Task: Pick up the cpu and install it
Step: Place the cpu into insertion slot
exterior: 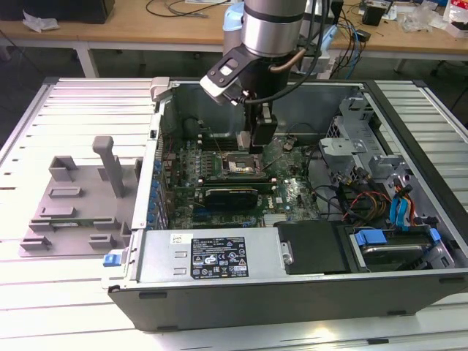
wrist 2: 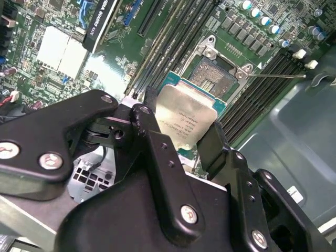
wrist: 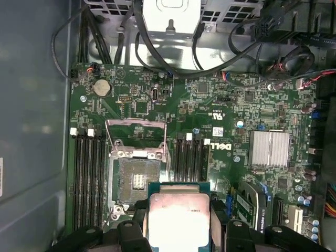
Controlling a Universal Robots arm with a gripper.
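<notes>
Pincer (wrist 2: 182,135) stood clamped on the cpu (wrist 2: 185,116), held just beside and above the open socket (wrist 2: 212,79); lowered off-centre or tilted, it could have bent the socket's pins.

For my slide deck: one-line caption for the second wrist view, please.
The gripper, jaws shut on the cpu, holds it near the open socket on the motherboard.

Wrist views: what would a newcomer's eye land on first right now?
The silvery cpu gripped in the black claw, hanging above the green motherboard. Next, the open socket close by, its metal frame swung open.
</notes>
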